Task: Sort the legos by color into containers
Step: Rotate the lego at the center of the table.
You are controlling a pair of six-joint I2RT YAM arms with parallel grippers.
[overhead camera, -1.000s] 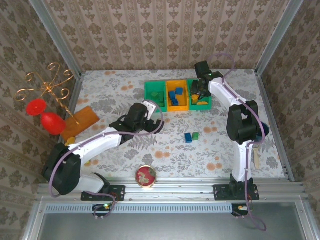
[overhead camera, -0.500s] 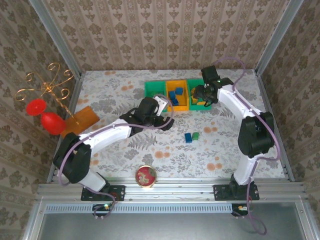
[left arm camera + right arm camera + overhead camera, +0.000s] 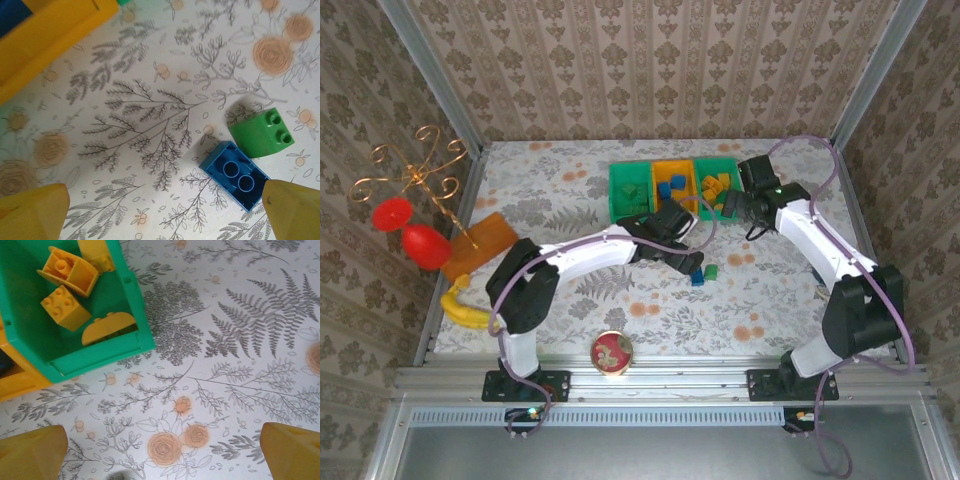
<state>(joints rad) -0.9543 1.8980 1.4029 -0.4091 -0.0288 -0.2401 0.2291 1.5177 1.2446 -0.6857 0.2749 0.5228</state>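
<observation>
**Top external view.** Three small open rectangular plastic bins were recorded in a row at the far side of the floral-patterned table (image 3: 570, 330). The left green bin (image 3: 613, 190) held green bricks (image 3: 632, 192), the orange bin (image 3: 672, 166) held blue bricks (image 3: 670, 188), and the right green bin (image 3: 717, 162) held orange-yellow bricks (image 3: 718, 185). Two pieces were noted loose on the table near the bins: a small blue plastic brick (image 3: 696, 277) and a small green plastic brick (image 3: 711, 271) just beside it. The left gripper (image 3: 688, 258) was placed over these two. The right gripper (image 3: 733, 205) was found at the near edge of the right green bin.

**Left wrist view.** The left gripper (image 3: 160, 200) was seen spread wide with nothing held. The blue brick (image 3: 234, 175) lay close to one yellow finger (image 3: 295, 210). The green brick (image 3: 261, 132) lay just beside the blue brick; contact could not be resolved. A corner of the orange bin (image 3: 45, 35) was visible.

**Right wrist view.** The right gripper (image 3: 160, 445) was seen released and empty above bare table. The right green bin (image 3: 135, 305) and its orange-yellow bricks (image 3: 65, 307) were in view.

**Progress.** Sorting was judged nearly done, with two pieces left. The blue brick is owed to the orange bin and the green brick to the left green bin.
</observation>
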